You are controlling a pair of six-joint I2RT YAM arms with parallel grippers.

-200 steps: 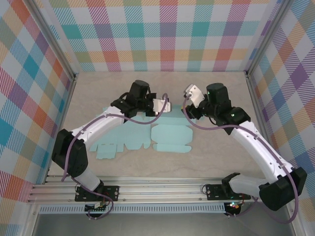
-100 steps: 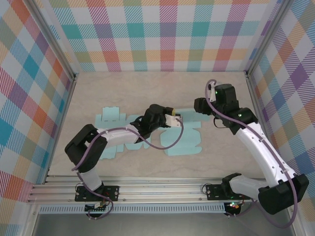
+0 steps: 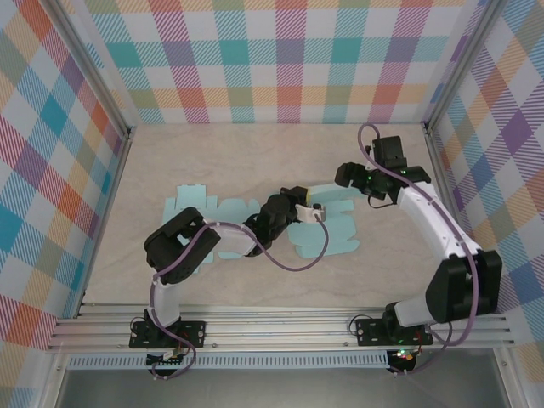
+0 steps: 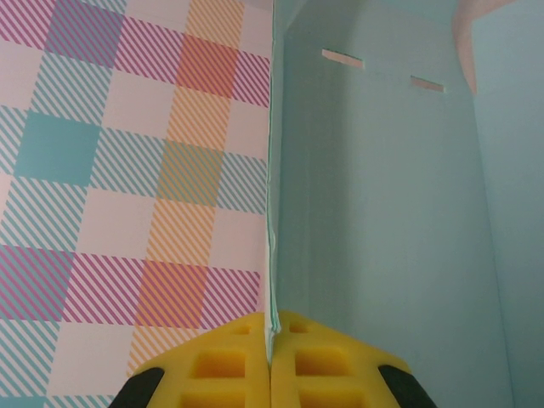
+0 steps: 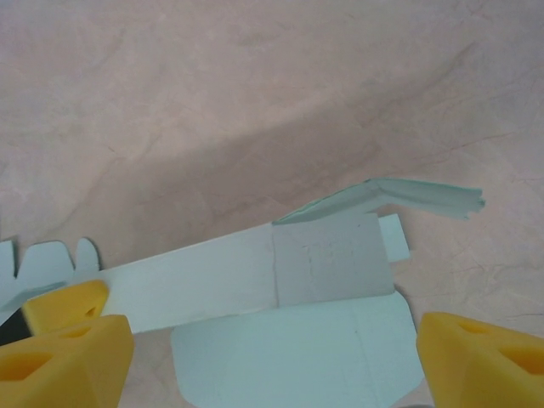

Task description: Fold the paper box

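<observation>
Pale beige, marble-patterned tabletop (image 3: 212,153) carries one item: a light teal die-cut paper box blank (image 3: 189,206). The blank lies spread across the middle of the surface, its left-hand flaps flat on the top. At the blank's right end, one panel stands lifted off the surface

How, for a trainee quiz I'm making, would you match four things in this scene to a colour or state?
Things:
1. left jaws
2. right jaws
3. paper box
4. table

Colour or state:
A. beige
B. wide apart, holding nothing
C. pale blue
D. pinched shut on a sheet edge

Pairs: 1-D, 2-B, 3-C, 4-A
</observation>
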